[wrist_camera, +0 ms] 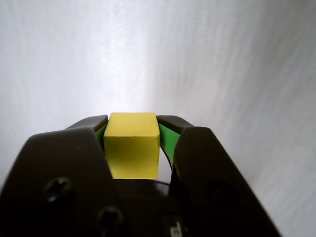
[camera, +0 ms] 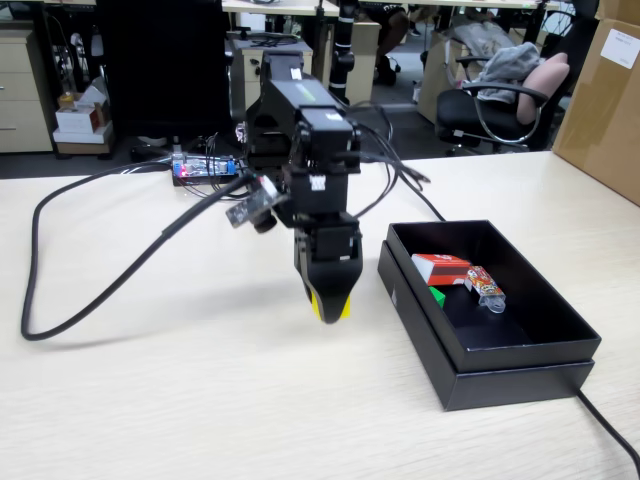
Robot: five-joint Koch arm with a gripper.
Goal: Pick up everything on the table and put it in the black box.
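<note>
My gripper (camera: pixel 330 308) is shut on the small yellow cube (wrist_camera: pixel 132 145), which sits between the green-lined jaws in the wrist view. In the fixed view the cube (camera: pixel 329 309) shows at the jaw tips, just above the pale wood-grain table (camera: pixel 150 400), left of the black box (camera: pixel 480 375). Inside the box lie the red carton with white markings (camera: pixel 440 268), the green cube (camera: pixel 437 296) partly hidden behind the box's left wall, and a colourful wrapped packet (camera: pixel 486 288).
A thick black cable (camera: pixel 90 290) loops over the table to the left of the arm. A circuit board (camera: pixel 200 167) sits behind the arm. A brown cardboard carton (camera: pixel 605 100) stands at the right edge. Another cable (camera: pixel 610 430) trails from the box's front right.
</note>
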